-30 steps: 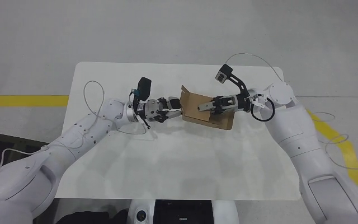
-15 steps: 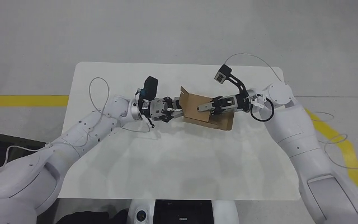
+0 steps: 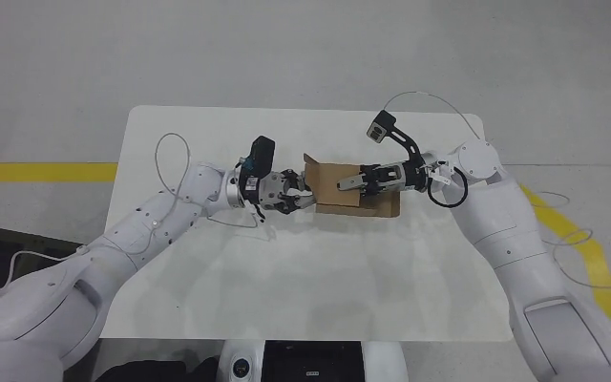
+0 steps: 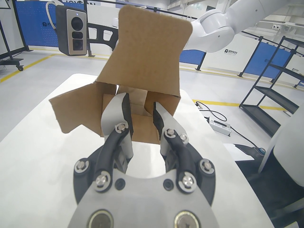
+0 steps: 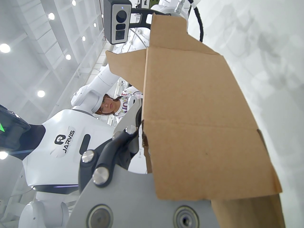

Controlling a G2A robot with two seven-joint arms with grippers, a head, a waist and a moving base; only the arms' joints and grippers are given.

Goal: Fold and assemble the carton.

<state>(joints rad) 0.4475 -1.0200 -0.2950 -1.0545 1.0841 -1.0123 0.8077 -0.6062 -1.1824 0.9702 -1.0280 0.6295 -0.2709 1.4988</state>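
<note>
Got carton (image 3: pixel 372 203) parked mid worktop (image 3: pixel 286 277), right gripper (image 3: pixel 348 181) clamped onto its top panel. Clearer from left wrist than from above: left gripper (image 4: pixel 140 100) spread open, tips at carton's open mouth, one flap upright.

Left gripper (image 4: pixel 140 104), fingers parted, at the carton (image 4: pixel 149 55) opening

Right fingers (image 5: pixel 133 119) (partly) behind carton (image 5: pixel 201 119)

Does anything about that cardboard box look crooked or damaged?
Nothing looks damaged. The carton just looks lopsided: its end flaps splay at different angles, one standing up, where the left gripper sits open.
</note>
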